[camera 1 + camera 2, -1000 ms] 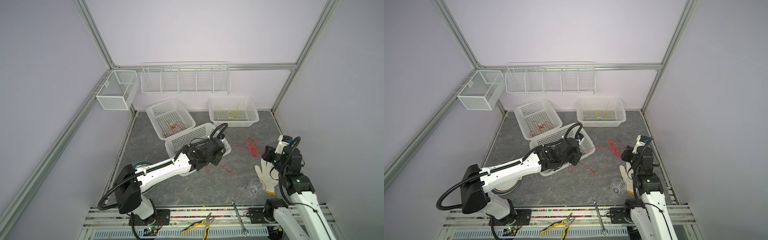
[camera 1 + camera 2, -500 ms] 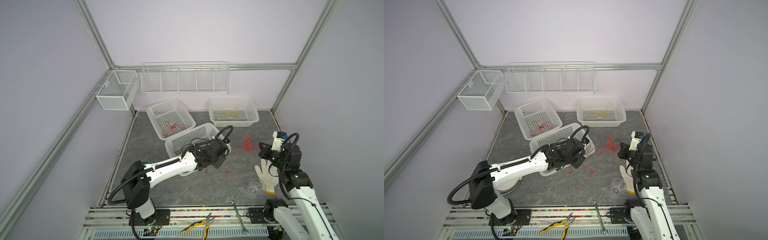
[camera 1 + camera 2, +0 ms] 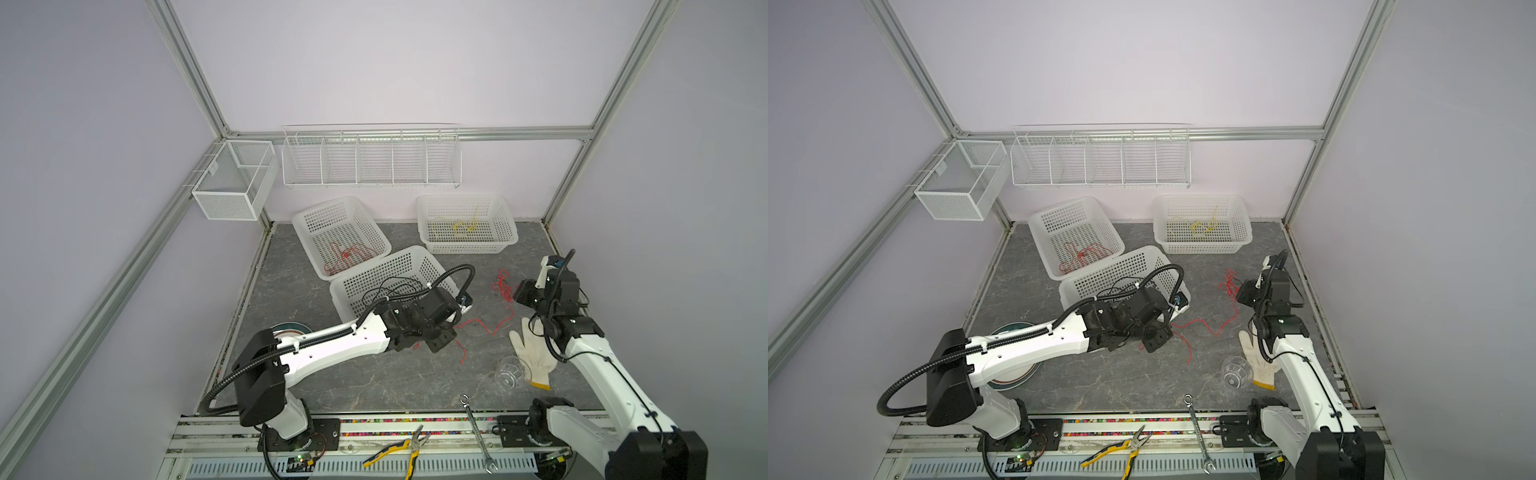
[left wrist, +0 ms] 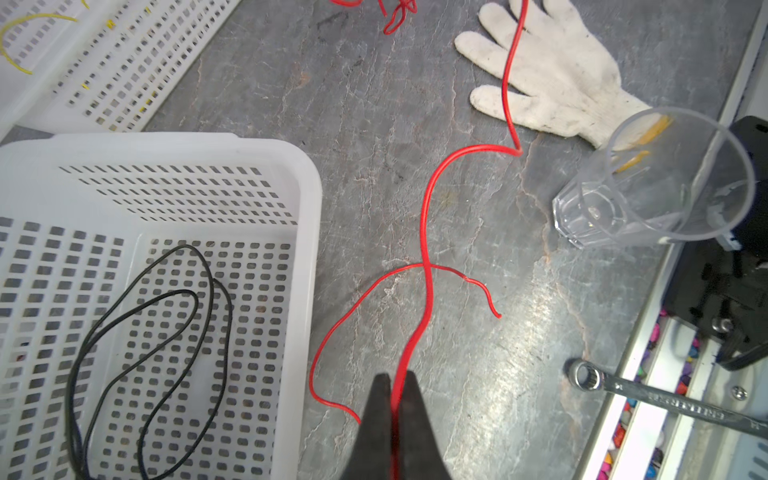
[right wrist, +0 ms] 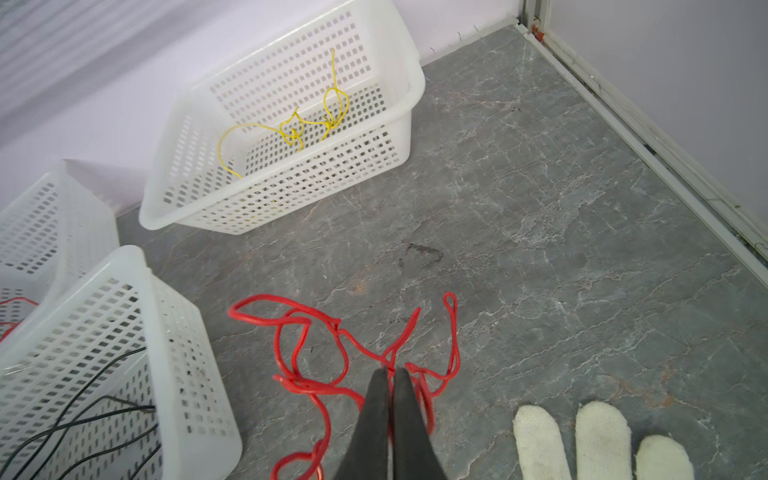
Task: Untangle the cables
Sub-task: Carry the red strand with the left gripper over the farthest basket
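**Both claws pinching red cable**

The left claw (image 4: pixel 392 380) is gripping a red cable (image 4: pixel 424 232), its jaws closed tight on it just beside the near basket (image 4: pixel 307 249). That cable is stretching above the desk (image 4: pixel 374 104), passing in front of the glove (image 4: pixel 557 70) in the left wrist view, toward a red tangle (image 5: pixel 316 365). The right claw (image 5: pixel 390 372) is pinching that tangle, jaws shut around one loop, near the glove's fingertips. A thinner red strand (image 4: pixel 312 374) is lying loose on the desk, crossing the held cable. A black cable (image 4: pixel 137 316) is sitting coiled in the near basket, a yellow cable (image 5: pixel 291 124) in the far basket (image 5: pixel 399 116), and a red coil (image 3: pixel 349 257) in the third basket (image 3: pixel 328 216).
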### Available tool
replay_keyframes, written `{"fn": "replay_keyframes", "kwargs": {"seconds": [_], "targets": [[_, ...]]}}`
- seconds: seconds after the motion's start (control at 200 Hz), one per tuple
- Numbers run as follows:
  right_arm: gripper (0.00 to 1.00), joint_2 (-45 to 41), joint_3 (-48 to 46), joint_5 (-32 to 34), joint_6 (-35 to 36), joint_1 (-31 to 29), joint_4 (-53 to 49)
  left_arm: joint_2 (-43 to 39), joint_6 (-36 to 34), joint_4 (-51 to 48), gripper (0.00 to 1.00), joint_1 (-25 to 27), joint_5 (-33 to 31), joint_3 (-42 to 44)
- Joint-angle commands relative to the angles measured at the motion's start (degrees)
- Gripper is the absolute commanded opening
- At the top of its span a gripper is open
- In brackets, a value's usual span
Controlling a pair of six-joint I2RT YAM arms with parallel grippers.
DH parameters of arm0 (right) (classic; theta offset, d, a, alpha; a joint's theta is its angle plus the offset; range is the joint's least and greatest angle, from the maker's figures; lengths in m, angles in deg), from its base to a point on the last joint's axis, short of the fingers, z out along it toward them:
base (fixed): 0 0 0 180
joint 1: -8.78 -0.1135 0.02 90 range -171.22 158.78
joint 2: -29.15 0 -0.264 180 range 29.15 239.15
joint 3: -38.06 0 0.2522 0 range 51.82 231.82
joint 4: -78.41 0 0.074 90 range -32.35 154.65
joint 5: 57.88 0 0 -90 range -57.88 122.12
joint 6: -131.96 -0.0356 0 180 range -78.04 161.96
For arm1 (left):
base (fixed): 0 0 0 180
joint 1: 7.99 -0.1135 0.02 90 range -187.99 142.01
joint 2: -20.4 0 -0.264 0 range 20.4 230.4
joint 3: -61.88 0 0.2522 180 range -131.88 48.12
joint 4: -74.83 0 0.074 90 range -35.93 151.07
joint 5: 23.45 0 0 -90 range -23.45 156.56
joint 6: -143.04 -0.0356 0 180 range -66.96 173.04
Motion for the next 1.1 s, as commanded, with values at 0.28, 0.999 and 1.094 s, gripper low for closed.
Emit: {"fn": "replay_keyframes", "kwargs": {"seconds": [0.28,0.999,1.094], "targets": [[0.06,1.8,-2.3,3.6,-1.1,-0.1,3.1,-14.1,0.8,14.0,0.00,-0.5,-1.9,3.4],[0.06,-8.0,-6.7,-1.6,-2.2,-0.2,-0.4,-13.1,3.6,15.4,0.00,-26.1,-13.0,-5.9],[0.06,-8.7,-7.1,-2.0,-2.3,-0.2,-0.8,-11.5,3.3,16.2,0.00,-29.8,-15.8,-6.1]]}}
